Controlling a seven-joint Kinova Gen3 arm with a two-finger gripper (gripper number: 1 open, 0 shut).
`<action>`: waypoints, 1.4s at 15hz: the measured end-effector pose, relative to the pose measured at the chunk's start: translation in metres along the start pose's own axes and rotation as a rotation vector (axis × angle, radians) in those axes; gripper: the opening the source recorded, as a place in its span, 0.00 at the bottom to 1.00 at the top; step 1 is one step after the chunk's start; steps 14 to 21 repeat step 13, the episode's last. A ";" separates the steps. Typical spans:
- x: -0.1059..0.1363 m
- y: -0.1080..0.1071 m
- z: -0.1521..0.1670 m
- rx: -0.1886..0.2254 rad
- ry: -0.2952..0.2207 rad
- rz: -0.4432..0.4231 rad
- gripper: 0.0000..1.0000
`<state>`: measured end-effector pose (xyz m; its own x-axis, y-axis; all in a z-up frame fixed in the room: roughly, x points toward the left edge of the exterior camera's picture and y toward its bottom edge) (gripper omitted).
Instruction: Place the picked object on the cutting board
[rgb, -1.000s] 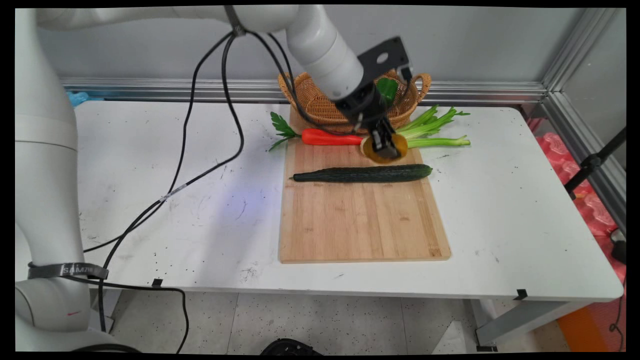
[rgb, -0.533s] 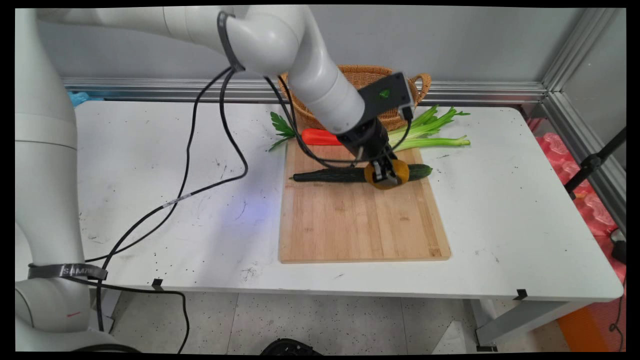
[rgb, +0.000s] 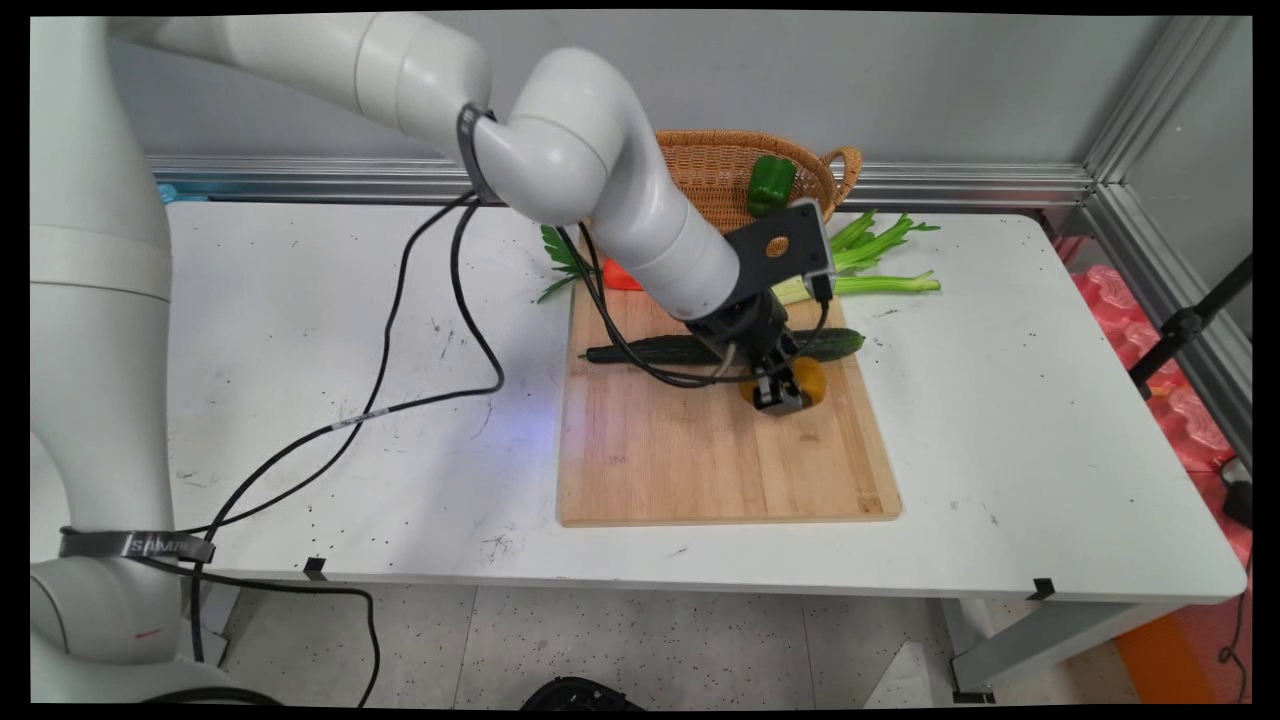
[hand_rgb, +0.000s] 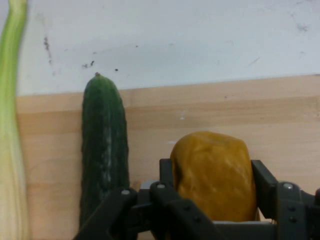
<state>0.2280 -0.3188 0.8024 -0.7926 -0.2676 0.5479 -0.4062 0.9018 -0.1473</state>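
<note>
Main view: gripper (rgb: 781, 388), yellow pepper (rgb: 806, 379) now lower.

main: high, near side, facing wall | hand: close, downward (shared: cutting board (rgb: 720, 450))

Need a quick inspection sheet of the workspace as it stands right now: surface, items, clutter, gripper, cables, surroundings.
Surface: white table, scuffed and speckled; a wooden cutting board lies on it.
Items: yellow-orange vegetable held between the gripper's fingers, low over the board; whether it touches the board cannot be told. Cucumber lies across the board just behind it. Red carrot mostly hidden by the arm. Celery at the board's far right corner. Green pepper in the wicker basket at the far edge.
Clutter: nothing seen.
Gripper: gripper shut on the yellow-orange vegetable.
Cables: black cables hang from the arm and trail across the table's left half.
Surroundings: grey wall behind; pink packaging at right.
</note>
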 end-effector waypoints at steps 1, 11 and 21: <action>-0.001 0.002 0.004 0.000 0.000 0.001 0.00; -0.007 0.011 0.028 0.000 0.004 0.000 1.00; -0.007 0.011 0.030 0.002 0.005 -0.002 1.00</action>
